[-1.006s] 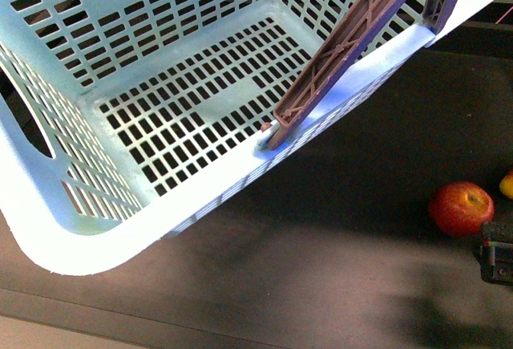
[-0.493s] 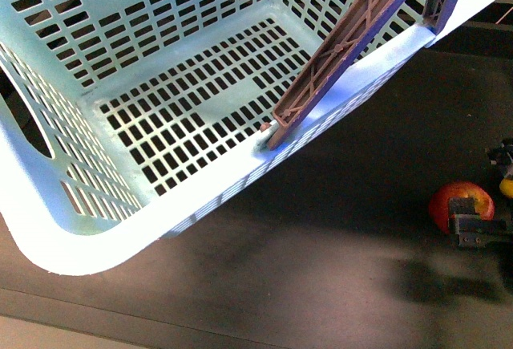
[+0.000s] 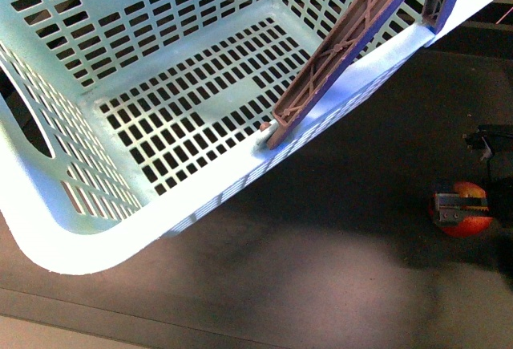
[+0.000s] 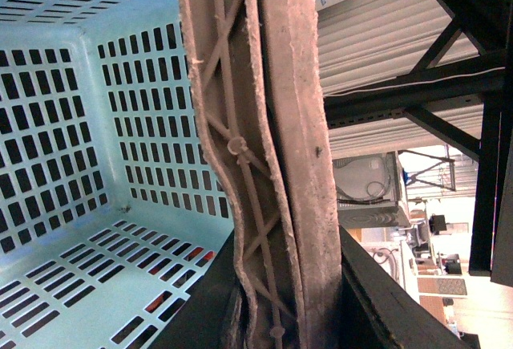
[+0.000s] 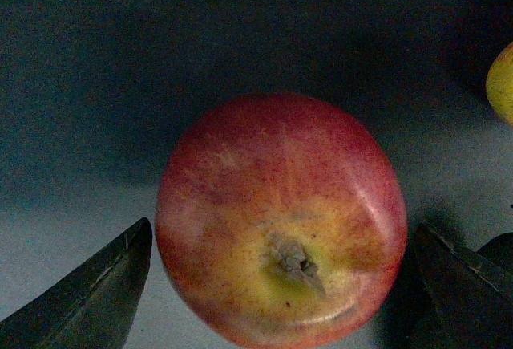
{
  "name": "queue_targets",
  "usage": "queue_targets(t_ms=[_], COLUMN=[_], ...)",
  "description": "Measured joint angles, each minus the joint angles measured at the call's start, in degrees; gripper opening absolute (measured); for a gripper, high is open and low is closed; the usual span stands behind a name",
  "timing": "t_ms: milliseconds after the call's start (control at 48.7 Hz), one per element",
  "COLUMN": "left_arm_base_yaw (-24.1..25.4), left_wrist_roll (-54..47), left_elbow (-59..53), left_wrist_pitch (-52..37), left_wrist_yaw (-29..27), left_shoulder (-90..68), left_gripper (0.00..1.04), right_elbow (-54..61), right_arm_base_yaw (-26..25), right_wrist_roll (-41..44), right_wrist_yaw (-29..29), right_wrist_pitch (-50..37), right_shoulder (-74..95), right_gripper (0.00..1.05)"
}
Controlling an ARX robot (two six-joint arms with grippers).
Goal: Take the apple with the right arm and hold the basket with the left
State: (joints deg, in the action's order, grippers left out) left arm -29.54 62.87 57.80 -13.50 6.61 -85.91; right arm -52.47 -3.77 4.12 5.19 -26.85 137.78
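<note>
The mint-green basket (image 3: 120, 229) fills the upper left of the front view, tilted, with a brown handle (image 3: 345, 52) swung up. My left gripper (image 4: 276, 317) is shut on that brown ribbed handle (image 4: 272, 164); the basket's lattice wall (image 4: 64, 124) lies beside it. The red apple (image 3: 473, 222) lies on the dark table at the right. My right gripper (image 3: 473, 176) is open over it and partly covers it. In the right wrist view the apple (image 5: 280, 221) sits between the two spread fingers (image 5: 96, 301), stem dimple up, with a gap on each side.
A yellow fruit (image 5: 501, 80) lies close beside the apple, at the edge of the right wrist view. The dark table (image 3: 337, 269) ends at a pale front edge (image 3: 48, 329). Shelving and equipment show behind the basket handle (image 4: 377, 188).
My right gripper has moved from the right edge of the front view onto the apple and now straddles it. The basket and the left arm have not moved.
</note>
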Motion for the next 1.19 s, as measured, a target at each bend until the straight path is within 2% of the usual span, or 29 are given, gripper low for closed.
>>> queue_targets(t_ms=[411,452,575,739,924,1027,1191], left_arm_base_yaw=[0.0,0.0,0.0,0.0,0.0,0.0,0.0], left_wrist_roll=[-0.02,-0.02,0.0,-0.02,0.0,0.0,-0.02], left_elbow=[0.0,0.0,0.0,0.0,0.0,0.0,0.0], left_wrist_pitch=[0.0,0.0,-0.02,-0.02,-0.02,-0.02,-0.02], left_wrist_yaw=[-0.02,-0.02,0.02,-0.02,0.02,0.0,-0.02], left_shoulder=[0.0,0.0,0.0,0.0,0.0,0.0,0.0], left_gripper=[0.21,0.21,0.21,0.21,0.21,0.21,0.21], right_elbow=[-3.74,-3.8,-3.69,-0.57,7.13,12.17,13.55], right_arm_base_yaw=[-0.5,-0.48,-0.42,-0.57,-1.05,-1.62,-1.38], right_wrist_roll=[-1.22,-1.49,-1.7,-1.79,-3.3,-5.97,-10.23], right_wrist_yaw=[0.13,0.15,0.13,0.2,-1.4,-3.67,-4.63], right_wrist_pitch=[0.94,0.94,0.55,-1.25,-5.07,-5.44,-2.62], right_shoulder=[4.02,4.09,4.15,2.12,-7.91,-20.81,-41.97], right_gripper=[0.96,0.94,0.8,0.79,0.79,0.79,0.79])
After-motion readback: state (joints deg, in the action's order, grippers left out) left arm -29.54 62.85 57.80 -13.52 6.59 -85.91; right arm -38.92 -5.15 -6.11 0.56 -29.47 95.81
